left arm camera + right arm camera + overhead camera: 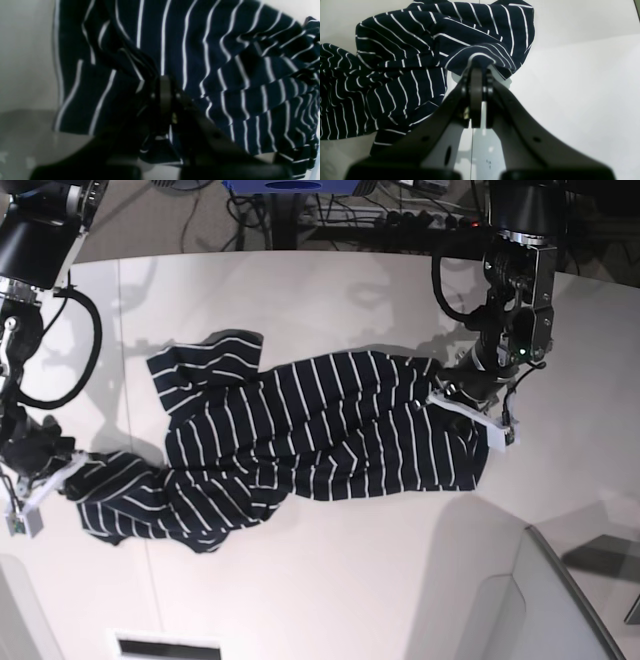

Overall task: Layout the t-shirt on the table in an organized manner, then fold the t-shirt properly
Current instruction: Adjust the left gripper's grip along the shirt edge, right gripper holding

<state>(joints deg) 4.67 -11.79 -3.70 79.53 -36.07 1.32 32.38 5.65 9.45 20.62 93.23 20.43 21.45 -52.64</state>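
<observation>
Since both tools are already clenched on cloth, you've got the t-shirt (300, 435) pinned at its two far ends: the left tool (163, 82) bites a bunched fold at one end, the right tool (478, 70) nips a striped edge at the other. The shirt lies rumpled across the middle of the desk (330, 580), a loose flap bulging toward the far side, w/ the end near the right tool twisted into a clump. Expect it to handle light, limp, no stiffness at all; it'll likely sag & drag rather than slide clean. Best holds are prob. hems or shoulder seams, thin single layers, not thick wads. Can't tell which end is the neck from here.
</observation>
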